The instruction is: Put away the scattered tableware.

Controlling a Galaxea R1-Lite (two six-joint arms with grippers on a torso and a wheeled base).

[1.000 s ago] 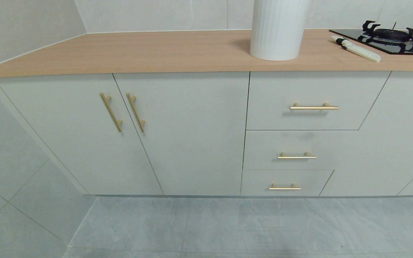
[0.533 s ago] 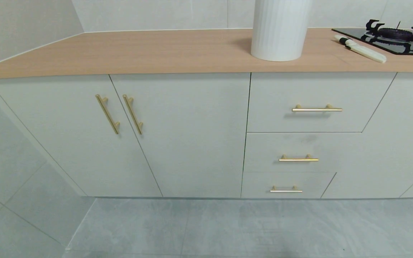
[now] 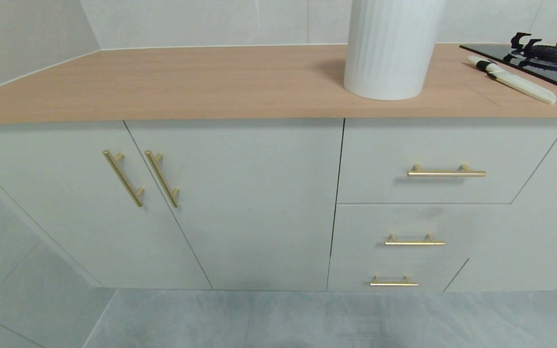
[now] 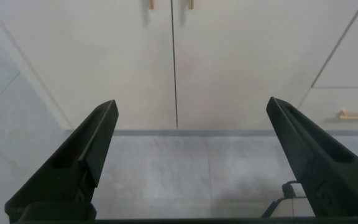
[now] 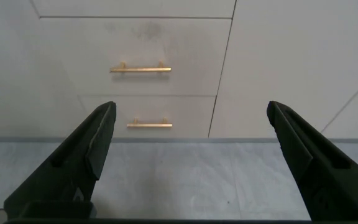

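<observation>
A cream-bladed knife [image 3: 513, 80] with a black band on its handle lies on the wooden countertop [image 3: 186, 82] at the right, beside the stove. A tall white ribbed container [image 3: 392, 48] stands on the counter left of the knife. My left gripper [image 4: 188, 109] hangs low and open, nothing between its fingers, facing the double cupboard doors [image 4: 174, 56] and the floor. My right gripper [image 5: 191, 112] is also open and empty, low in front of the lower drawers [image 5: 140, 68].
A black gas hob [image 3: 544, 60] sits at the counter's far right. Below are two cupboard doors with gold handles [image 3: 140, 178] and three drawers with gold bar handles [image 3: 446, 172]. A tiled wall closes the left side. Grey tiled floor [image 3: 278, 319] lies before the cabinets.
The whole head view has shifted: the counter and cabinets now sit lower and appear larger, so the camera moved closer. Nothing on the counter has moved.
</observation>
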